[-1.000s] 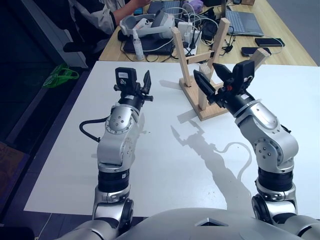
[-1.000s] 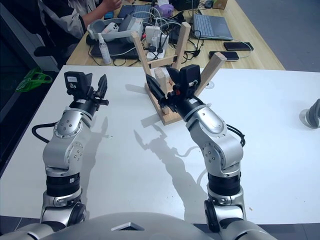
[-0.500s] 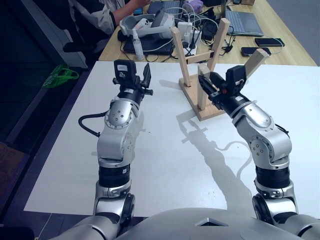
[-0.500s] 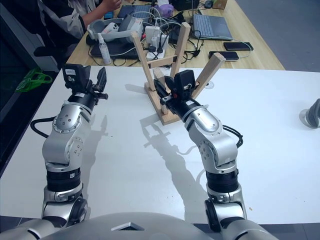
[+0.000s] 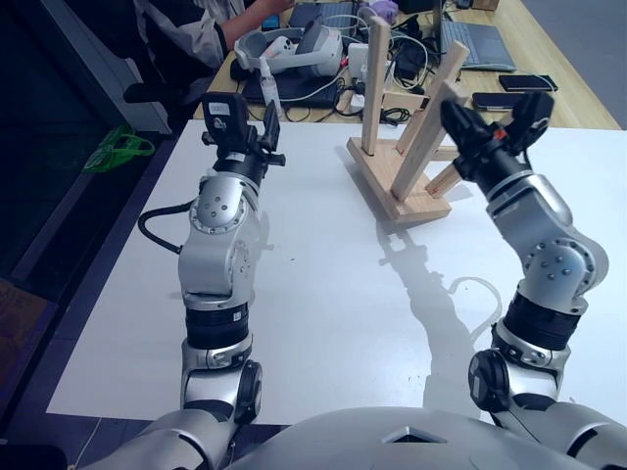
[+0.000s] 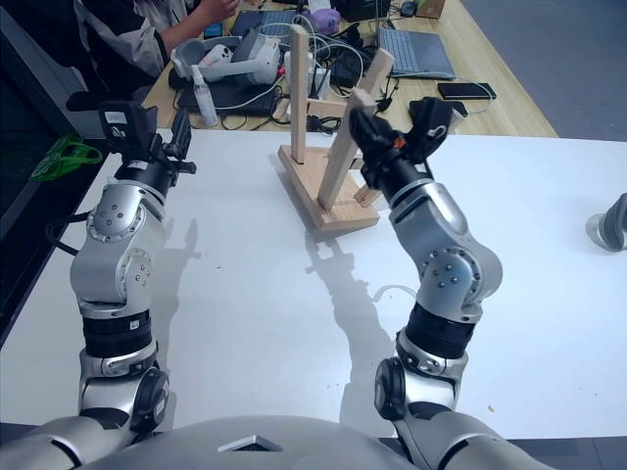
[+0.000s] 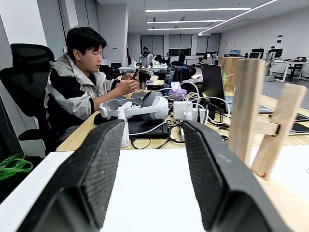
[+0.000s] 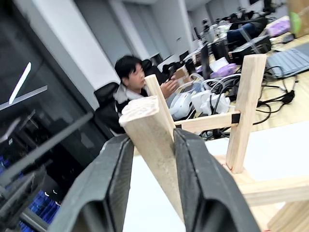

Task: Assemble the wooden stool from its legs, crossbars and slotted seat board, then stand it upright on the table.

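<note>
Stool (image 5: pixel 390 191) — far leg (image 5: pixel 446 182) mostly hidden

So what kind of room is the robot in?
Most likely an open office or lab: a long wooden desk with a laptop and a white headset, a black office chair, and ceiling strip lights running far back.

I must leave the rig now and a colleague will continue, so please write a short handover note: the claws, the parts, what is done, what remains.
Right claw: shut on one stool leg, near its free end.
Left claw: open and empty, above the far left side of the table, apart from the stool.
Stool: upside down, seat board on the table, legs up, a crossbar between two legs.
Done: legs, crossbars and seat board look joined.
Left: turn the stool over, stand it on its legs, release.
</note>
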Tool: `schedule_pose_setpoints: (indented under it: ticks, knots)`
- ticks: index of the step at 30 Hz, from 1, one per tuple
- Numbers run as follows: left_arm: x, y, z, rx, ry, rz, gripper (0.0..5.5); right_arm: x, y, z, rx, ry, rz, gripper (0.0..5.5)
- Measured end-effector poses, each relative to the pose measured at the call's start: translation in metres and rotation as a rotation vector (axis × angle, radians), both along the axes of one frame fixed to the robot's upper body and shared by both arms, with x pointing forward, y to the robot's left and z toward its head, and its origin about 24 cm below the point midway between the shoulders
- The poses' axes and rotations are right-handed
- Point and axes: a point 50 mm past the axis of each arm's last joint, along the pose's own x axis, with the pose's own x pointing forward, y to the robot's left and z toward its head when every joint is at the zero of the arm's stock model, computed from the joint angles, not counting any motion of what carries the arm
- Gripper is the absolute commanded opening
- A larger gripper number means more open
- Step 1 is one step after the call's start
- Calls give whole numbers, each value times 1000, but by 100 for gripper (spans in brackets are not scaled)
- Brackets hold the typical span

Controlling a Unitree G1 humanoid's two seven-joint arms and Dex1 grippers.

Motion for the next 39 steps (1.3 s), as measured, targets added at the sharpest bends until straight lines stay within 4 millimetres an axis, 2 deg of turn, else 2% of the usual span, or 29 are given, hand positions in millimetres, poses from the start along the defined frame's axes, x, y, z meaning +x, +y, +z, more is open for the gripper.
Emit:
schedule_pose_setpoints:
  ticks: [3,7,9,11,19,20,29,35,36,39]
  knots:
    - [0,1,2,1,-7,2,225,1,-7,4,137,51,-9,118]
    - [1,2,2,-1,-10,6,225,0,-12,0,227,117,-14,112]
    - [1,2,2,-1,-10,7,225,-1,-20,-15,246,204,-65,99]
    - [1,3,2,1,-11,9,225,-5,-26,-47,286,352,-100,96]
    - [2,4,2,6,-11,15,225,-2,-28,-54,306,376,-100,96]
    - [3,5,2,7,-9,14,225,-3,-29,-55,299,369,-96,136]
    - [4,5,1,15,-5,16,225,-10,-42,-57,194,324,-62,292]
    - [4,4,1,15,-7,15,225,-24,-49,-61,228,328,16,398]
    - [4,4,1,16,-8,14,225,-26,-49,-61,238,330,31,413]
    - [4,2,1,13,-12,10,225,-28,-50,-57,310,303,79,413]
